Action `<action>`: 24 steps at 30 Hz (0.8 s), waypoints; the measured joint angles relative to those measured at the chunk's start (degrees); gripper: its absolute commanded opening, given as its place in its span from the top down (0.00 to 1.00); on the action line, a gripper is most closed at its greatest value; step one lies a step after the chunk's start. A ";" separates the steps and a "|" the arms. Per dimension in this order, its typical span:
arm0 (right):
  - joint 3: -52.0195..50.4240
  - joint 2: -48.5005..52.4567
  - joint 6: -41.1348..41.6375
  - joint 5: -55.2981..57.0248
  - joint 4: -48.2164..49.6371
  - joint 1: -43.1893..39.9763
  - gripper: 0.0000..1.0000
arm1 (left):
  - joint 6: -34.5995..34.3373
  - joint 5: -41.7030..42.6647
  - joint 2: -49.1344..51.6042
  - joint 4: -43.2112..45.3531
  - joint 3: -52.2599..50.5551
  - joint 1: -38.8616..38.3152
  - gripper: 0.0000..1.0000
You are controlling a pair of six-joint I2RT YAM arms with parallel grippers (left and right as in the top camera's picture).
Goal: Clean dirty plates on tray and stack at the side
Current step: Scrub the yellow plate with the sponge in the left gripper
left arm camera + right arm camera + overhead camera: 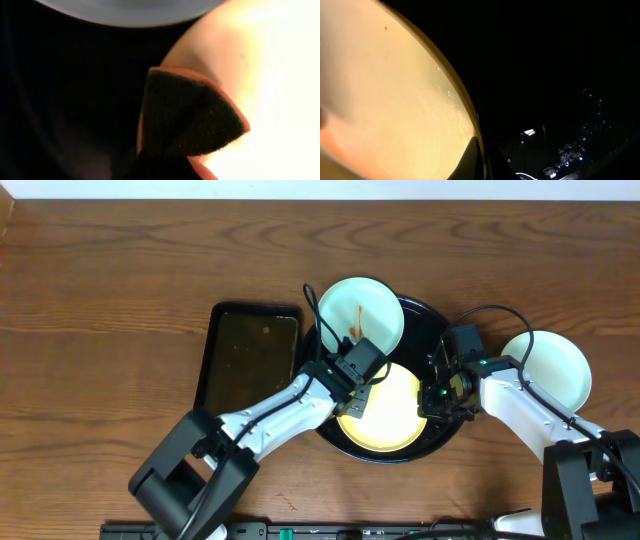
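Two plates lie in the black tray point(428, 317), a smeared mint plate point(365, 310) and a yellow plate point(395, 418); a third plate point(555, 365) sits beside it. The left gripper point(358, 392) pinches a sponge point(190, 117) over the yellow plate; the right gripper point(437, 395) is at its rim, hold unclear.

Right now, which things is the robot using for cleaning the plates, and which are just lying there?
For the job:
- yellow plate
- mint plate with a sauce smear
- mint plate off to the side on the table
- round black tray
- scrubbing sponge

Just lying about:
- rectangular dark tray
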 measured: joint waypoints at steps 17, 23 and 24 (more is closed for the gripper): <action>0.07 0.00 0.24 0.24 -0.15 0.09 0.99 | 0.00 0.50 -11.87 -5.35 0.00 5.73 0.93; 0.07 0.00 0.26 0.26 -0.15 0.09 0.99 | 0.74 8.28 -9.66 -0.26 0.00 3.65 0.93; 0.09 0.00 0.26 0.26 -0.15 0.09 0.99 | 0.94 9.01 -8.92 0.55 0.00 3.13 0.92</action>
